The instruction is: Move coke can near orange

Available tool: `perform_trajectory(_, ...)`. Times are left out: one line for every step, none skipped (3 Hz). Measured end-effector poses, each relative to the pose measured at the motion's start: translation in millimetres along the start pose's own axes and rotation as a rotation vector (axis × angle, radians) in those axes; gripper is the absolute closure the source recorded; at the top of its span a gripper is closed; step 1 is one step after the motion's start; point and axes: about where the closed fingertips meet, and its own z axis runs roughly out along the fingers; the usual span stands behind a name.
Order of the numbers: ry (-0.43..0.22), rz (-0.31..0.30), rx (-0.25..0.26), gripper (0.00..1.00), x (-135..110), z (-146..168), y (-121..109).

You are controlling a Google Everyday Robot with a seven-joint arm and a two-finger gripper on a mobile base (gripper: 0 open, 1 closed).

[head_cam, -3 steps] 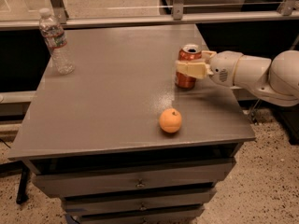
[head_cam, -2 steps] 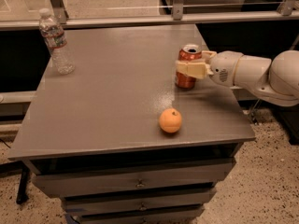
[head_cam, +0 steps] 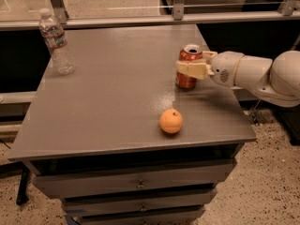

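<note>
The coke can (head_cam: 188,80), red with a silver top, stands upright on the grey table (head_cam: 112,102) near its right edge. My gripper (head_cam: 191,69) reaches in from the right at mid-height of the can, and its cream fingers (head_cam: 192,70) are closed around the can. The orange (head_cam: 170,121) lies on the table nearer the front edge, a short way in front of and slightly left of the can, apart from it.
A clear plastic water bottle (head_cam: 56,43) stands at the table's back left corner. A metal rail (head_cam: 140,20) and glass panel run behind the table. Drawers (head_cam: 140,185) sit below the top. My white arm (head_cam: 262,76) overhangs the right edge.
</note>
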Motion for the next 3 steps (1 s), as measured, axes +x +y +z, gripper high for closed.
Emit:
perform_trajectory(0.0,0.0,0.0,1.0,0.0,0.1,0.1)
perform_trajectory(0.0,0.0,0.0,1.0,-0.7,0.0,0.1)
perform_trajectory(0.0,0.0,0.0,1.0,-0.8,0.0,0.1)
